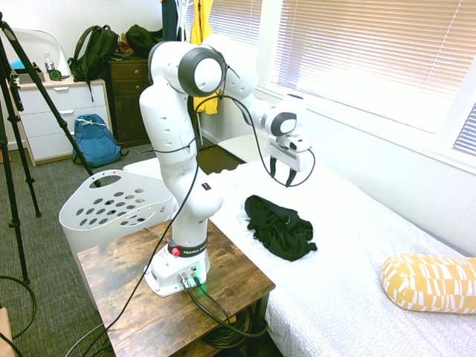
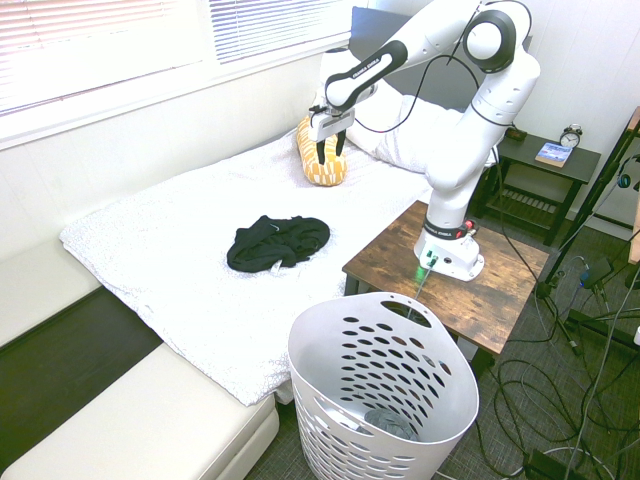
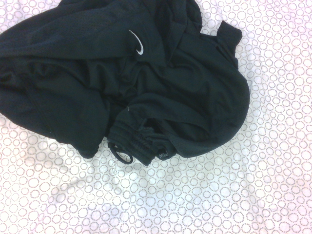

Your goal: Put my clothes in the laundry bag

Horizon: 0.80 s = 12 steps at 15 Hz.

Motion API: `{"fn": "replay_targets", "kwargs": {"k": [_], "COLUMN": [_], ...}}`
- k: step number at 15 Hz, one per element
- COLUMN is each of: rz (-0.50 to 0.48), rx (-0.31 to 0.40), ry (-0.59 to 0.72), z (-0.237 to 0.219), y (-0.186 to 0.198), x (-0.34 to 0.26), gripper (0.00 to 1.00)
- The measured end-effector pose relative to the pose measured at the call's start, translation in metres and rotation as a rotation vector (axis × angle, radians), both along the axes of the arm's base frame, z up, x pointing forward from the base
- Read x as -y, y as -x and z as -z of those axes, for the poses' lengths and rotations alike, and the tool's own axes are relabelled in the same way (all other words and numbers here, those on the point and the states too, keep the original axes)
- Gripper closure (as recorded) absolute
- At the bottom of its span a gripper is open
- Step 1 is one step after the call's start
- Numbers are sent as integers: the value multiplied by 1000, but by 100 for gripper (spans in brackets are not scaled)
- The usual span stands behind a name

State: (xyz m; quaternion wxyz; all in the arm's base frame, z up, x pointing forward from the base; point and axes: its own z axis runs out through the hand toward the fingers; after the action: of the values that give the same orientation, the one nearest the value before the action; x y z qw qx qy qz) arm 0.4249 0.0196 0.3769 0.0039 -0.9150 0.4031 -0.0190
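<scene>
The gripper (image 1: pixel 289 177) hangs above the bed (image 1: pixel 372 245), fingers spread and holding nothing, pointing straight down. The clothes (image 1: pixel 280 227) lie crumpled on the white cover below it, apart from it. The laundry bag (image 2: pixel 385 395) stands on the floor beside the bed.

The black garment (image 3: pixel 122 83) runs off the wrist view at twelve and nine o'clock. The yellow pillow (image 1: pixel 430 282) is cropped at three o'clock. The object inside the laundry basket (image 2: pixel 385 420) is too indistinct to identify.
</scene>
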Motion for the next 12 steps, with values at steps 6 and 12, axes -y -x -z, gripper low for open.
{"fn": "replay_targets", "kwargs": {"k": [6,12], "rz": [-47,-176], "rx": [58,4], "ry": [5,76], "z": [5,121], "y": [-54,-148], "x": [-24,-69], "gripper": [0,0]}}
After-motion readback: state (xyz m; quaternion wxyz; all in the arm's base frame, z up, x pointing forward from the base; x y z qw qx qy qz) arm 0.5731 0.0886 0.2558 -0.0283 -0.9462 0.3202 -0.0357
